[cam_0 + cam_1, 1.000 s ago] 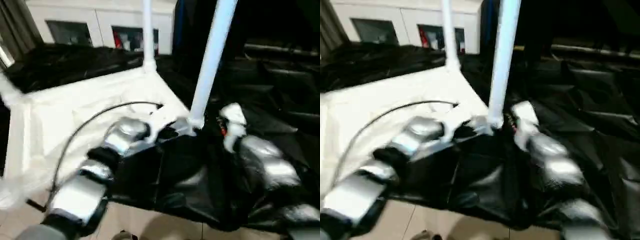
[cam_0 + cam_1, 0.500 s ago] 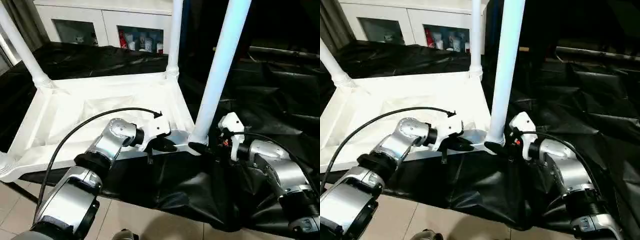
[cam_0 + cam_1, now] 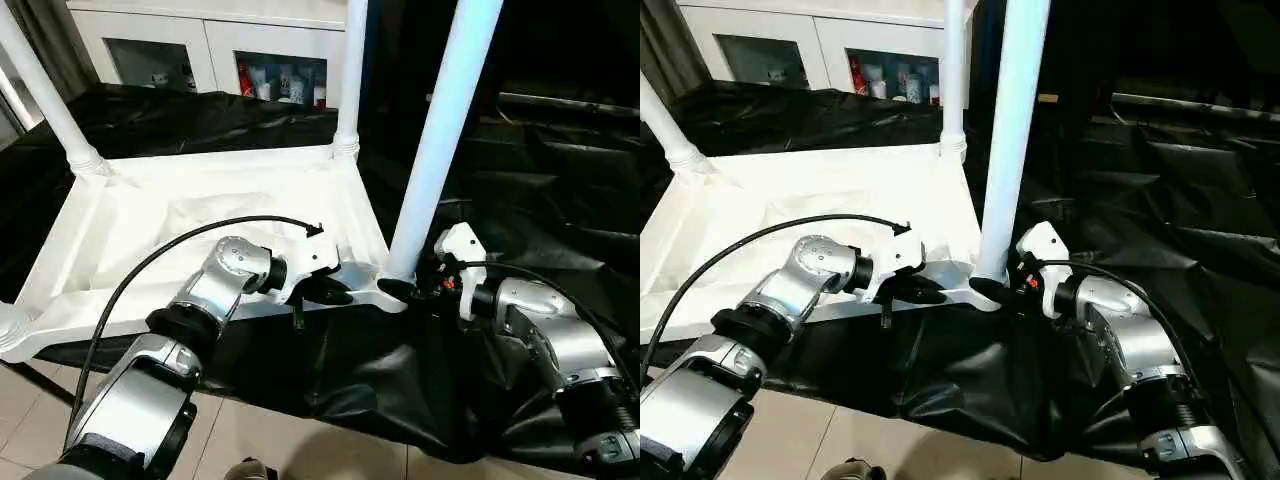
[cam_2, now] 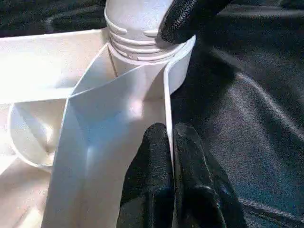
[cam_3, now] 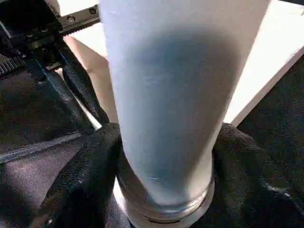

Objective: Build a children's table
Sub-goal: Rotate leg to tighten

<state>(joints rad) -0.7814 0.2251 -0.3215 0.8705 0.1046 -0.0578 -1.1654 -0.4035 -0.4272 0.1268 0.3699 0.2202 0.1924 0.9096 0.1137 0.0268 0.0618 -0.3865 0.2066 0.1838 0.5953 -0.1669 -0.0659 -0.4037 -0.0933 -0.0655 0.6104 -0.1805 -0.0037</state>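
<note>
While the tabletop [image 3: 200, 215] lies upside down on a black sheet [image 3: 530, 150], ribbed underside up, its near corner socket [image 4: 142, 47] is taken as ref. point for everything else. Set upright in that socket is the near leg [image 3: 440, 130], w/ its ringed foot seated in the round collar. Around the foot of that leg, just above the socket, the right gripper [image 5: 164, 156] is seen w/ one black finger on each side, pads against the tube, i.e. closed on the leg. Just beside the socket, along the tabletop's near edge, the left gripper [image 4: 171, 156] is placed w/ its two fingers pressed together, the thin rim wall pinched between the tips. Directly behind the socket, a far leg [image 3: 348, 75] stands upright in its own corner; another leg [image 3: 45, 95] stands tilted at the far left corner. At the near left corner, well apart from the ref. socket, a rounded white corner piece [image 3: 10, 330] is partly cut off by the frame edge. Beyond the tabletop, well behind the socket, a white cabinet [image 3: 210, 45] w/ glass doors is visible.
</note>
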